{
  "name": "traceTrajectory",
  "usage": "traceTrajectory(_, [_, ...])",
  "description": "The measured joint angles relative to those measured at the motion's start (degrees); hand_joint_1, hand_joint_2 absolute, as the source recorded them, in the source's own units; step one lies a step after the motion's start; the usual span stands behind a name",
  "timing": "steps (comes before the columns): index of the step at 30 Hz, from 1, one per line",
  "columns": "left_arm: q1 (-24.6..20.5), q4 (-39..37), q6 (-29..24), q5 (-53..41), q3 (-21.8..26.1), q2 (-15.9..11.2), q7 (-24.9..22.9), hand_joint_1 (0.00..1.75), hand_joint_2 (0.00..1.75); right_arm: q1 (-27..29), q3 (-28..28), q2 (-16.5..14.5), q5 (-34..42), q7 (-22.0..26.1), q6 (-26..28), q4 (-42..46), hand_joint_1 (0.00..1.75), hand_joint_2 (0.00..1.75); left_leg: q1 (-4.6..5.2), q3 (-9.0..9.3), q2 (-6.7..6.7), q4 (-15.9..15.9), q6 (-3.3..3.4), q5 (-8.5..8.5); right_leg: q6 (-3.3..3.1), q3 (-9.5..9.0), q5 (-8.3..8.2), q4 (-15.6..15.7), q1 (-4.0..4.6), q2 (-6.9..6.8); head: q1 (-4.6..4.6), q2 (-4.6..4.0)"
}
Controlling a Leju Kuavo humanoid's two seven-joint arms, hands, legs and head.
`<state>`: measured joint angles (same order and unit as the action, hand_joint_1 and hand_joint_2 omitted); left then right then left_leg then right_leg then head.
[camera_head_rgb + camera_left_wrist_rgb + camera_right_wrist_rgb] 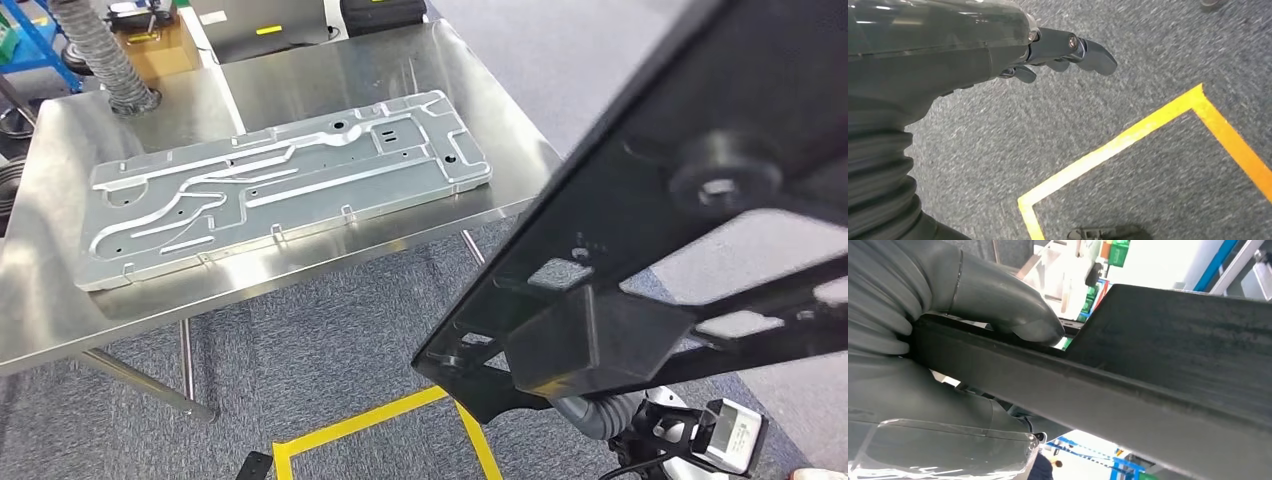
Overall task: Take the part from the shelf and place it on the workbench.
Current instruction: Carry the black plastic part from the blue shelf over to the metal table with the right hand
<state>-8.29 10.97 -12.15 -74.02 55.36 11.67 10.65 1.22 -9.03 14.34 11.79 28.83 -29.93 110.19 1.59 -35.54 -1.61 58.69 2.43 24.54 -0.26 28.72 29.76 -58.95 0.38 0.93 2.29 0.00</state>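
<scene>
One robot hand [963,340] grips black part [1128,385], workbench [420,60] ahead

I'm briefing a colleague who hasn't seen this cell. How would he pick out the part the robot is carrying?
Start at the steel workbench, where a pale stamped metal panel lies flat. To its right, raised over the carpet, is the black part, gripped by the right hand. It is dark, matt and framelike with cut-outs, unlike the shiny silver panel.

Right hand [948,340] clamped on black part [1128,385]; left hand [1048,50] hanging, fingers loosely curled.
</scene>
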Motion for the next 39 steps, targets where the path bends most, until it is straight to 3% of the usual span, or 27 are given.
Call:
traceTrajectory(3, [-0.2, 0.0, 0.0, 0.1, 0.0, 0.1, 0.0, 0.0, 1.75, -0.1, -0.1, 0.0, 0.0, 0.0, -0.2, 0.0, 1.75, 1.75, -0.42, 1.99, 0.29, -1.3, 0.32, -0.37, 0.87, 1.06, 0.94, -3.6, -0.13, -0.18, -0.01, 0.0])
traceTrajectory(6, [-0.2, 0.0, 0.1, 0.3, 0.0, 0.2, 0.1, 0.0, 1.75, 0.0, -0.1, 0.0, 0.1, 0.1, -0.6, -0.2, 1.75, 1.75, -0.57, 2.85, 0.37, -1.4, 0.4, 0.49, 1.87, 7.35, 5.05, -12.8, -0.78, -0.3, -0.01, 0.0])
traceTrajectory(7, [-0.1, 0.0, 0.1, 0.4, 0.0, 0.2, 0.1, 0.0, 1.75, 0.0, -0.1, 0.0, 0.1, 0.1, -0.7, -0.3, 1.75, 1.75, -0.62, 3.24, 0.36, -1.4, 0.32, 0.92, 2.19, 9.23, 5.73, -14.7, -1.06, -0.36, 0.0, -0.01])
traceTrajectory(8, [0.0, 0.0, 0.1, 0.6, 0.1, 0.2, 0.1, 0.0, 1.75, 0.0, -0.2, 0.0, 0.1, 0.1, -0.8, -0.5, 1.75, 1.75, -0.7, 3.75, 0.32, -1.4, 0.2, 1.38, 2.45, 10.1, 5.16, -14.5, -1.3, -0.45, -0.01, -0.01])
traceTrajectory(9, [0.1, 0.0, 0.1, 0.7, 0.1, 0.3, 0.2, 0.0, 1.75, -0.1, -0.2, 0.0, 0.1, 0.1, -0.9, -0.6, 1.75, 1.75, -0.81, 4.39, 0.29, -1.3, 0.04, 1.91, 2.68, 9.96, 3.27, -12.4, -1.53, -0.55, 0.0, 0.0])
traceTrajectory(11, [0.1, 0.0, 0.1, 0.7, 0.1, 0.3, 0.2, 0.0, 1.75, -0.3, -0.2, 0.0, 0.1, 0.1, -1.0, -0.8, 1.75, 1.75, -1.01, 5.72, 0.21, -1.0, -0.45, 3.1, 2.96, 8.14, -2.1, -5.1, -1.82, -0.72, -0.01, -0.01])
traceTrajectory(13, [0.1, 0.0, 0.0, 0.7, 0.2, 0.3, 0.2, 0.0, 1.75, -0.4, -0.3, 0.0, 0.1, 0.1, -1.0, -1.1, 1.75, 1.75, -1.04, 6.28, 0.19, -0.8, -1.22, 4.12, 2.41, 7.09, -4.21, -1.0, -1.66, -0.84, -0.02, -0.01])
traceTrajectory(17, [-0.1, 0.0, 0.0, 0.7, 0.2, 0.4, 0.3, 0.0, 1.75, -0.5, -0.4, -0.1, -0.1, 0.1, -0.8, -1.1, 1.75, 1.75, -1.13, 6.26, 0.44, 1.1, -2.58, 4.94, 0.47, 6.03, -3.9, -0.3, -1.55, -0.85, 0.01, 0.0])
traceTrajectory(19, [-0.2, 0.0, 0.0, 0.7, 0.2, 0.4, 0.3, 0.0, 1.75, -0.4, -0.4, -0.1, -0.2, 0.1, -0.7, -1.0, 1.75, 1.75, -1.26, 4.88, 0.74, 3.9, -3.01, 5.4, -0.02, 5.34, -3.64, -0.1, -1.64, -0.92, 0.01, -0.01])
traceTrajectory(22, [-0.3, 0.0, 0.0, 0.6, 0.2, 0.4, 0.3, 0.0, 1.75, -0.4, -0.4, -0.1, -0.3, 0.1, -0.7, -1.0, 1.75, 1.75, -1.29, 3.74, 0.86, 6.0, -3.21, 5.74, -0.24, 5.14, -3.47, 0.0, -1.64, -0.95, 0.01, -0.02])
traceTrajectory(23, [-0.3, 0.0, 0.0, 0.6, 0.2, 0.4, 0.3, 0.0, 1.75, -0.3, -0.4, -0.2, -0.3, 0.1, -0.6, -1.0, 1.75, 1.75, -1.35, 2.69, 0.9, 7.6, -3.31, 6.37, -0.29, 5.02, -3.32, 0.0, -1.63, -0.96, 0.01, -0.02])
traceTrajectory(25, [-0.1, 0.0, 0.2, 0.6, 0.2, 0.4, 0.3, 0.0, 1.75, 0.1, -0.4, -0.3, -0.4, 0.1, -0.6, -0.9, 1.75, 1.75, -1.54, -1.13, 1.04, 12.4, -3.54, 8.08, -0.38, 4.12, -2.45, 0.0, -1.57, -0.94, 0.01, -0.01])
traceTrajectory(26, [0.0, 0.0, 0.3, 0.6, 0.2, 0.4, 0.2, 0.0, 1.75, 0.4, -0.3, -0.3, -0.5, 0.1, -0.5, -0.9, 1.75, 1.75, -1.63, -2.71, 1.11, 13.1, -3.53, 7.77, -0.37, 3.23, -1.72, 0.0, -1.53, -0.9, 0.01, 0.0])
traceTrajectory(27, [0.0, 0.0, 0.3, 0.6, 0.2, 0.4, 0.2, 0.0, 1.75, 0.6, -0.3, -0.4, -0.6, 0.1, -0.5, -0.9, 1.75, 1.75, -1.67, -3.07, 1.16, 11.2, -3.34, 5.97, -0.3, 2.21, -0.96, 0.0, -1.5, -0.87, 0.01, 0.0])
traceTrajectory(28, [0.1, 0.0, 0.3, 0.6, 0.2, 0.4, 0.2, 0.0, 1.75, 0.7, -0.3, -0.4, -0.6, 0.1, -0.5, -0.9, 1.75, 1.75, -1.63, -2.61, 1.23, 7.5, -2.98, 3.06, -0.17, 1.21, -0.2, 0.0, -1.49, -0.84, 0.0, 0.0])
traceTrajectory(30, [0.1, 0.0, 0.3, 0.7, 0.2, 0.4, 0.2, 0.0, 1.75, 0.7, -0.2, -0.4, -0.6, 0.2, -0.6, -0.9, 1.75, 1.75, -1.26, -0.95, 1.36, 2.0, -2.25, 0.25, 0.36, 0.29, 0.66, 0.2, -1.43, -0.76, 0.0, 0.0])
traceTrajectory(34, [0.0, 0.0, 0.3, 0.6, 0.2, 0.4, 0.2, 0.0, 1.75, 0.7, 0.4, -0.3, -0.4, 0.3, -0.7, -0.9, 1.75, 1.75, -1.32, 0.75, 1.24, -0.1, -0.96, 0.2, 1.75, -0.34, 0.8, -1.1, -1.3, -0.78, 0.0, 0.0])
traceTrajectory(36, [-0.1, 0.0, 0.4, 0.5, 0.2, 0.4, 0.2, 0.0, 1.75, 0.7, 0.8, -0.2, -0.3, 0.3, -0.7, -0.8, 1.75, 1.75, -1.56, 1.95, 1.18, -0.6, -0.41, 0.41, 2.08, 2.02, 1.75, -5.7, -1.35, -0.81, -0.01, 0.0])
traceTrajectory(39, [-0.1, 0.0, 0.4, 0.2, 0.2, 0.4, 0.2, 0.0, 1.75, 0.7, 1.4, 0.1, -0.2, 0.3, -0.7, -0.7, 1.75, 1.75, -1.52, 2.83, 1.14, -0.7, -0.12, 1.33, 2.67, 9.07, 5.66, -15.3, -1.32, -0.8, -0.01, 0.0])
